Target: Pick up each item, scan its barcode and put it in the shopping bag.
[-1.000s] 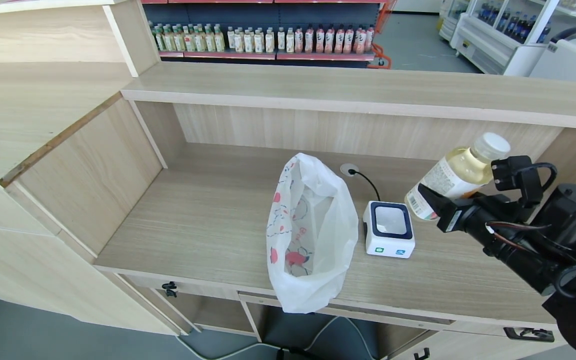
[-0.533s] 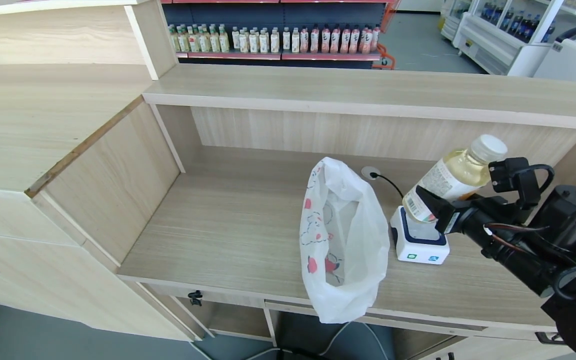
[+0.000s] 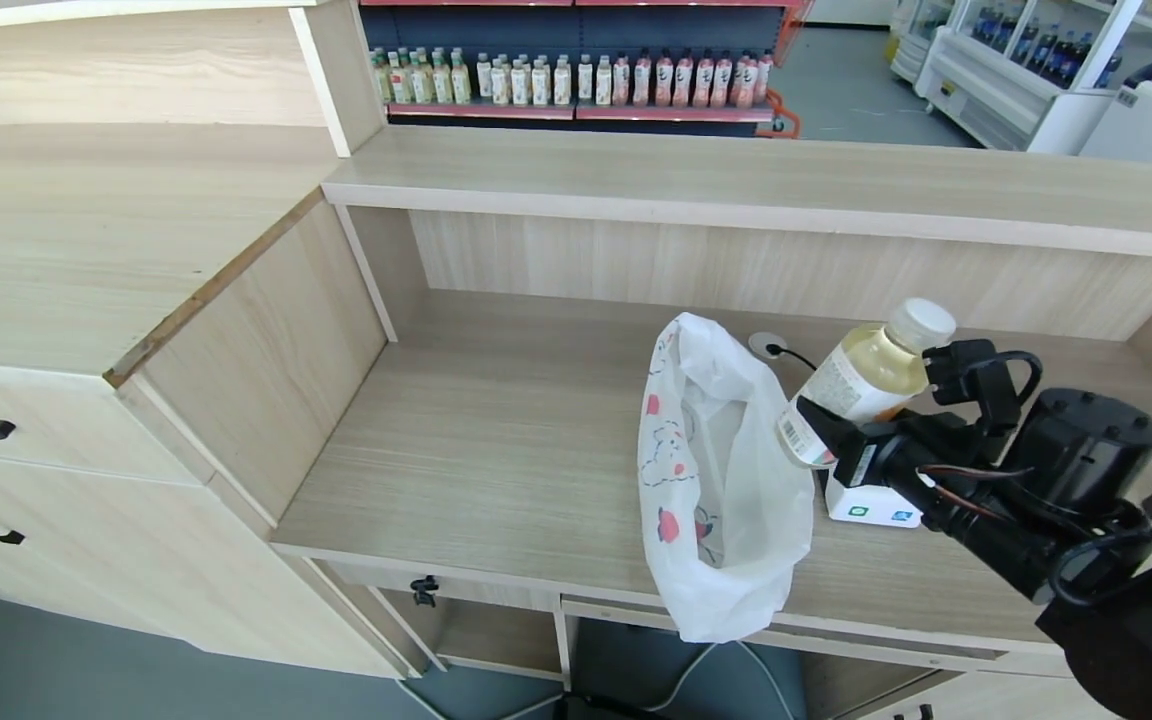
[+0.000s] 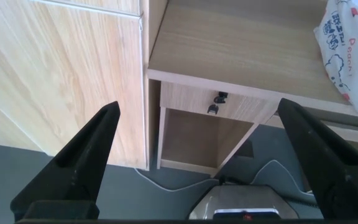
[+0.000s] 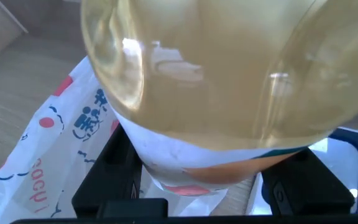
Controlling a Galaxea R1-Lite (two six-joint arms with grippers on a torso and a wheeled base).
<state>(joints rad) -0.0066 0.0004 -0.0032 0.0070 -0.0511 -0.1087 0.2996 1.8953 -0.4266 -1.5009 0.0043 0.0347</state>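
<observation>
Pale-yellow drink bottle (image 3: 866, 380) held by right gripper (image 3: 829, 440), jaws clamped on its labelled lower end; white cap tilted toward 1 o'clock. Bottle sits above barcode scanner (image 3: 871, 508), hiding most of it. White shopping bag (image 3: 726, 500) lies open on wooden counter (image 3: 496, 450), just at 9 o'clock of scanner. Left gripper (image 4: 197, 109) before the counter's front edge, fingers spread wide, nothing between them.

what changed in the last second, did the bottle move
The right gripper, still shut on the bottle, carried it toward the robot's left: from beside the scanner to above it, close to the shopping bag. The head camera also shifted. Bag and scanner stayed put on the counter.
</observation>
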